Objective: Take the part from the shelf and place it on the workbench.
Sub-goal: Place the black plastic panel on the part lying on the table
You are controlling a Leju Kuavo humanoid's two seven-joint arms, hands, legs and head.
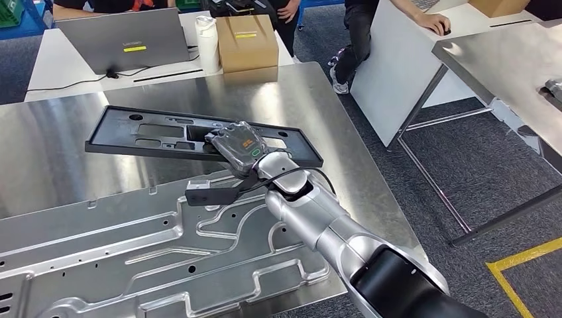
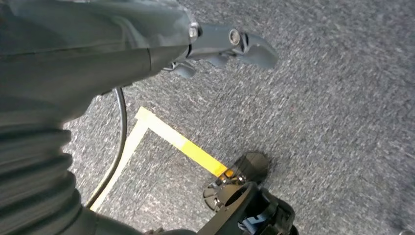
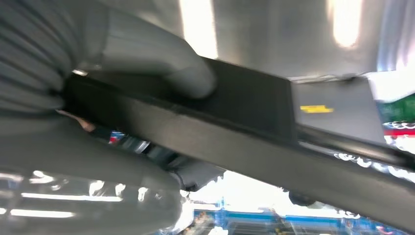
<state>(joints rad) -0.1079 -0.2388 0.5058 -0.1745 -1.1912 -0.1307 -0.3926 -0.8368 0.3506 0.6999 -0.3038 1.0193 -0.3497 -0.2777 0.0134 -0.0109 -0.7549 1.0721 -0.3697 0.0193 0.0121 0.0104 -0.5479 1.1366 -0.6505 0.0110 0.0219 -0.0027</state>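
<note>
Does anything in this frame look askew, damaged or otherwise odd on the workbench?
Nothing looks damaged or spilled. The long black part is held at a slant above the workbench, its near edge in the grip of the right hand, so it looks not yet released. The left hand hangs over the carpet, holding nothing.

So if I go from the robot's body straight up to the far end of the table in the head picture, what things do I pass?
Silver stamped metal panel → right hand gripping the black plastic part → bare steel workbench → cardboard box.
</note>
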